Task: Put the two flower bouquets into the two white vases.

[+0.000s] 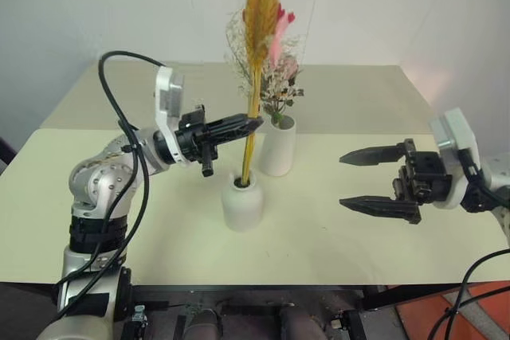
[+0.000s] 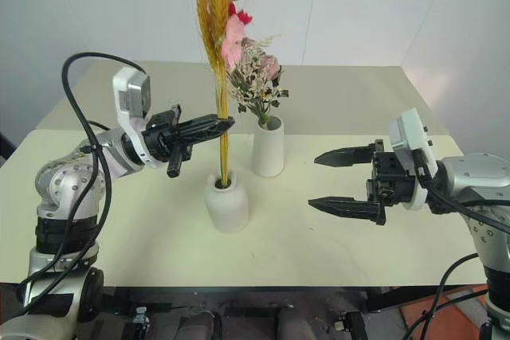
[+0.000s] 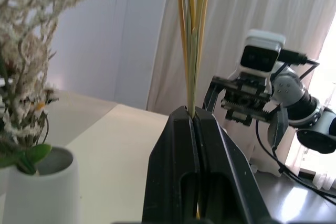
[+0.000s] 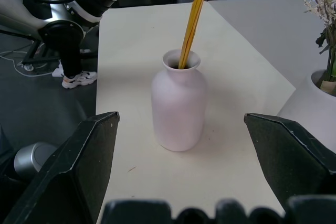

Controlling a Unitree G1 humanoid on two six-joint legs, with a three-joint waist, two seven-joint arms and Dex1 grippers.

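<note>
Bouquets and vases sit mid-frame on the wide cream-coloured tabletop [image 1: 159,236]. At centre, the tall tapered matte white vase [image 1: 277,147] already carries the bushy dried cream-and-pink bunch [image 1: 275,77]. Just in front, lower centre, the squat round-bodied white vase [image 1: 242,201] has the straw stems of the slim golden-yellow plume [image 1: 259,13] inside its narrow neck. From centre left the left gripper [image 1: 249,123] pinches those stems above the mouth, fingers clamped. At lower right the right gripper [image 1: 357,180] waits, fingers spread wide, empty. Judged risk: the leaning stems could lever the light squat vase over or spring out on release
</note>
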